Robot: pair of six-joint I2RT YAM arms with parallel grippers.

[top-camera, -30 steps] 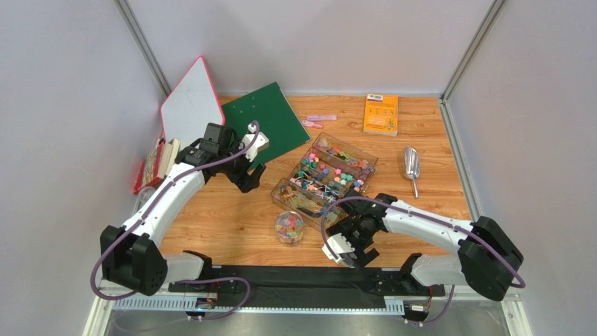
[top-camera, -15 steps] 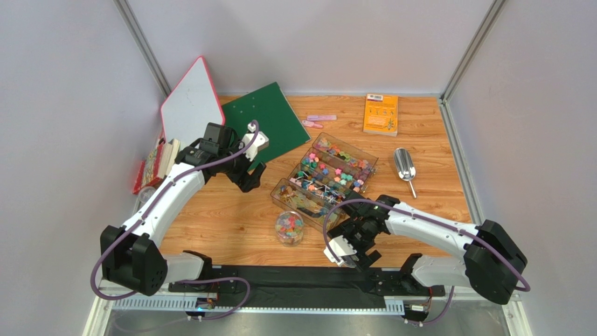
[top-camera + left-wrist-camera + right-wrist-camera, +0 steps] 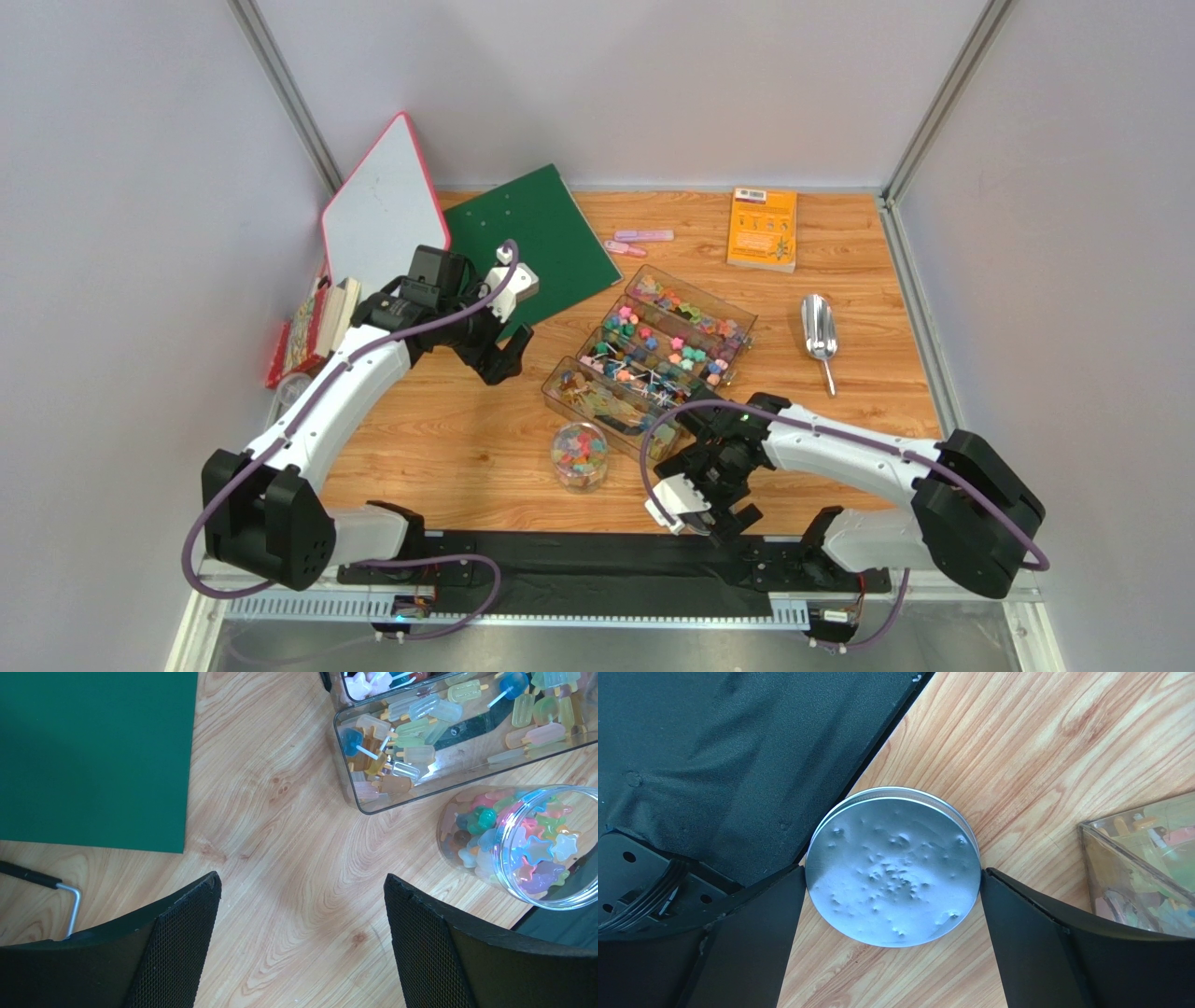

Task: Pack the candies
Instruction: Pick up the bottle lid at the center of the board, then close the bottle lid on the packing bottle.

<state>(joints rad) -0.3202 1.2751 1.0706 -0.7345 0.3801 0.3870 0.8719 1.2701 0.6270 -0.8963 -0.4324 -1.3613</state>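
While the right gripper (image 3: 892,875) blocks the overhead look at the silver lid (image 3: 893,866), its wrist cam shows both fingers touching the lid's edges at the table's near edge. Left gripper (image 3: 302,938) hangs spread wide, holding nothing, over bare wood. Candies (image 3: 659,343) sit in the clear trays (image 3: 718,325) and a small jar (image 3: 579,455) mid-table.

White arm links, black joints, purple cables, black mesh-textured fingers (image 3: 175,941).
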